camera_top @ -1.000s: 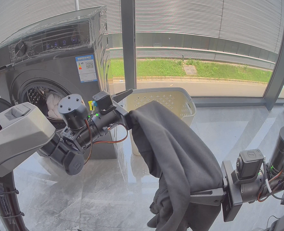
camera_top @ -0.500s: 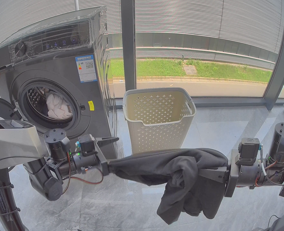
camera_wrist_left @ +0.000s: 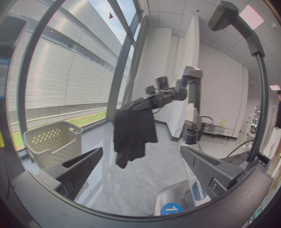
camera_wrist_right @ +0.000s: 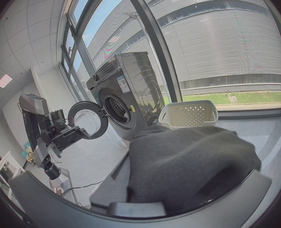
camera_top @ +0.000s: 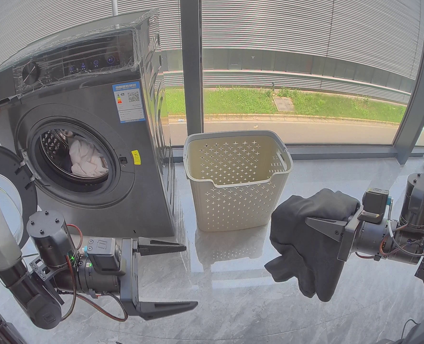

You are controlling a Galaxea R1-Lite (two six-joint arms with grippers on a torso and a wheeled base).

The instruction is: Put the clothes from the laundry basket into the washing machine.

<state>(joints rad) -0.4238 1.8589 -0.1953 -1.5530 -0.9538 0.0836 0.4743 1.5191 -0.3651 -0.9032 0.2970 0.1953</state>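
A dark grey garment (camera_top: 312, 237) hangs from my right gripper (camera_top: 311, 223), which is shut on it at the right, level with the basket's base and above the floor. The cloth also drapes over that gripper's fingers in the right wrist view (camera_wrist_right: 191, 165). My left gripper (camera_top: 189, 276) is open and holds nothing, low in front of the washing machine (camera_top: 87, 120). The machine's door (camera_top: 1, 187) stands open, and a white cloth (camera_top: 85, 158) lies in the drum. The cream laundry basket (camera_top: 238, 201) stands beside the machine and looks empty inside.
A grey window post (camera_top: 191, 53) rises behind the basket, with the glass wall beyond. Shiny marble floor (camera_top: 231, 283) lies free between the two arms. The basket stands close against the machine's right side.
My left gripper came away from the garment, still open, and dropped down to the left. The garment, earlier stretched between both grippers, now hangs from the right one alone, which drew back right and sank.
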